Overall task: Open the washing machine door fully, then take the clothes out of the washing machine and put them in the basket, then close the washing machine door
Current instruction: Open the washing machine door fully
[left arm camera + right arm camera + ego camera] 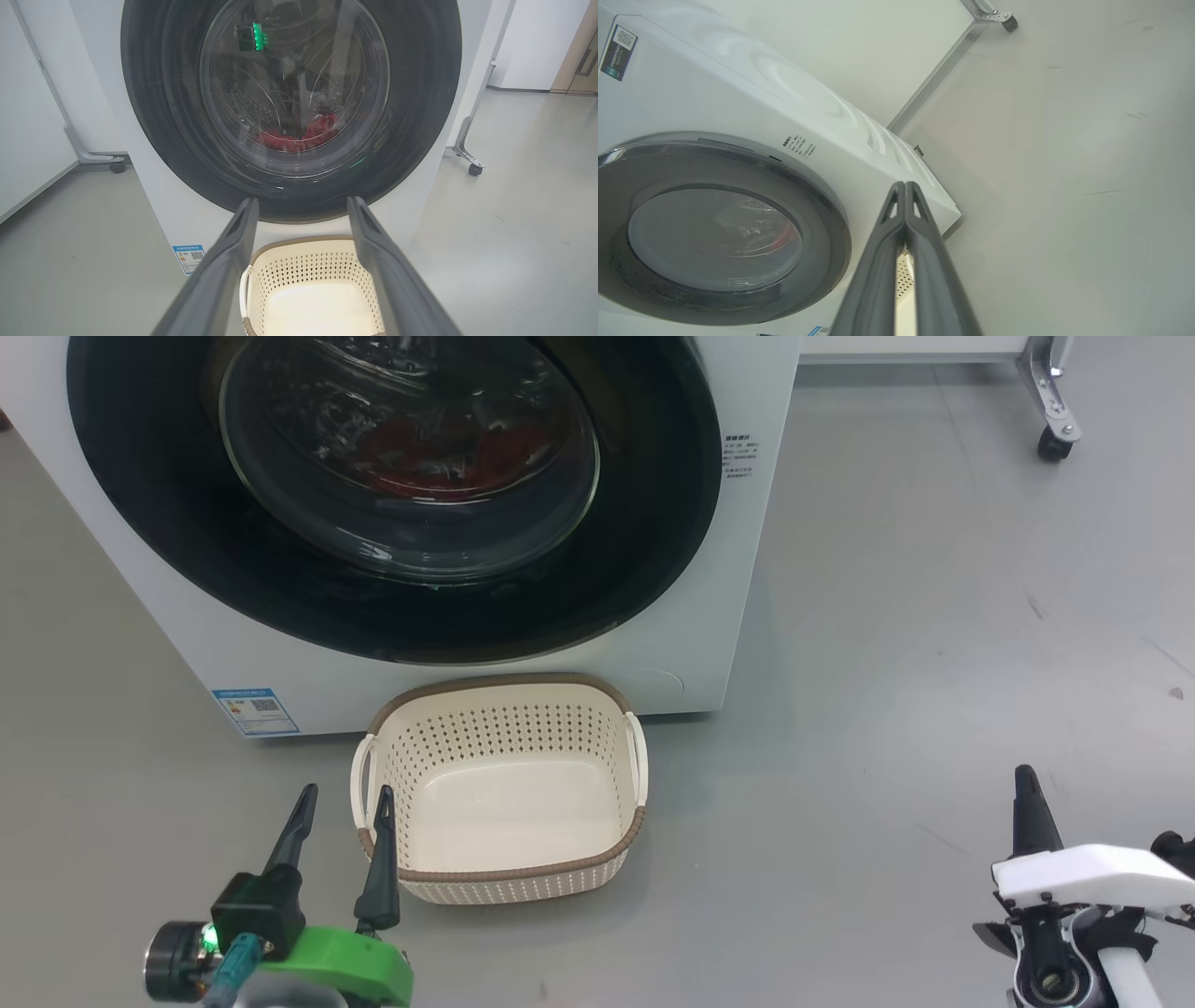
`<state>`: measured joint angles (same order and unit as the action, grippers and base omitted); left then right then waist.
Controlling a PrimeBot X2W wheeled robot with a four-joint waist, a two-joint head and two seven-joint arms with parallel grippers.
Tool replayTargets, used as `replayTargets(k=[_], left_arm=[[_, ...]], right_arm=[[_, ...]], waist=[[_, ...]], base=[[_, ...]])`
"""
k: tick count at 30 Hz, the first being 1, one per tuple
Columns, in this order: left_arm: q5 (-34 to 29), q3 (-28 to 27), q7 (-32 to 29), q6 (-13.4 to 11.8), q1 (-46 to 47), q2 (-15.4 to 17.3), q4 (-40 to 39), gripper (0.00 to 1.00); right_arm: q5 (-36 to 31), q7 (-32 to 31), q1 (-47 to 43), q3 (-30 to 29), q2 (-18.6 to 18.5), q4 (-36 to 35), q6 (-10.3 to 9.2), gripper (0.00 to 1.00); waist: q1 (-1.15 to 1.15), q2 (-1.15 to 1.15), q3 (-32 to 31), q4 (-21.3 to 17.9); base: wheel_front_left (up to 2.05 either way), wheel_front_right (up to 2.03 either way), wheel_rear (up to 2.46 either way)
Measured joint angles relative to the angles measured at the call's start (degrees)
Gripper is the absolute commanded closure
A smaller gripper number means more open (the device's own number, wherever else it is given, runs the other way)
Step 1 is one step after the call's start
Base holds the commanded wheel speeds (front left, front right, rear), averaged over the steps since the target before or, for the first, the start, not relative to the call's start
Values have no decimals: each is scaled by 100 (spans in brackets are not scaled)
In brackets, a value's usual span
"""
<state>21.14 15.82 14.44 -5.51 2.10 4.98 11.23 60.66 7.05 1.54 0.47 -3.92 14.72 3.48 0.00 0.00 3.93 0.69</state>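
The white washing machine [709, 644] [154, 200] [738, 93] fills the upper left of the head view. Its round black door [149, 513] [420, 116] [822, 219] lies flush against the front. Red clothes [439, 453] [308, 135] show through the door's glass bowl, low in the drum. The cream basket [499, 784] [308, 280] stands empty on the floor right below the door. My left gripper [345, 795] [302, 201] is open, held level in front of the washer, well above the basket, holding nothing. My right gripper [1025, 773] [904, 184] is shut and empty, well to the right of the basket.
Grey floor [934, 663] spreads to the right of the machine. A wheeled metal stand leg [1055, 411] [469, 158] [994, 16] sits at the far right behind the machine, and another caster [117, 165] on its left. A blue label sticker [255, 710] marks the machine's lower left corner.
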Motion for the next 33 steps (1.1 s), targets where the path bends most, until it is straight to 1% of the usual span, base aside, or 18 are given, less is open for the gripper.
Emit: replayTargets(k=[3,4,5,7,11,14,17,22,24,29,33], left_arm=[[-85,4,0,0,115,-3,-36,0],[-85,4,0,0,115,-3,-36,0],[-122,16,0,0,191,-4,-56,0],[-147,59,0,0,258,-8,-57,0],[-193,93,0,0,404,-37,-91,0],[-202,93,0,0,491,-53,-125,0],[-210,101,0,0,567,-77,-147,0],[-211,111,0,-1,715,-111,-196,0],[-219,110,0,-15,768,-125,-232,0],[-257,108,0,-25,927,-172,-318,0],[-268,120,1,-26,1068,-194,-414,0]], right_arm=[[635,-241,218,-142,79,1,99,100],[635,-241,218,-142,79,1,99,100],[1006,-412,365,-223,102,-1,121,100],[1350,-573,519,-308,108,1,143,100],[1953,-980,894,-415,107,0,152,100],[2568,-1300,1262,-555,107,-11,151,100],[2949,-1602,1620,-616,105,-11,133,100],[3403,-2004,2164,-772,76,-12,-67,100],[3433,-2176,2386,-775,-8,-14,-165,100],[3749,-2542,3022,-832,-189,-92,-386,100],[3817,-2781,3559,-822,-381,-172,-581,100]], waist=[[0,0,108,4],[0,0,108,4],[0,0,185,7],[0,0,262,16],[0,0,420,52],[0,0,546,83],[0,0,684,111],[0,0,937,170],[0,0,1044,200],[0,0,1325,285],[0,0,1570,356]], base=[[0,0,0],[0,0,0],[0,0,0],[0,0,0],[0,0,0],[0,0,0],[0,0,0],[0,0,0],[0,0,0],[0,0,0],[0,0,0]])
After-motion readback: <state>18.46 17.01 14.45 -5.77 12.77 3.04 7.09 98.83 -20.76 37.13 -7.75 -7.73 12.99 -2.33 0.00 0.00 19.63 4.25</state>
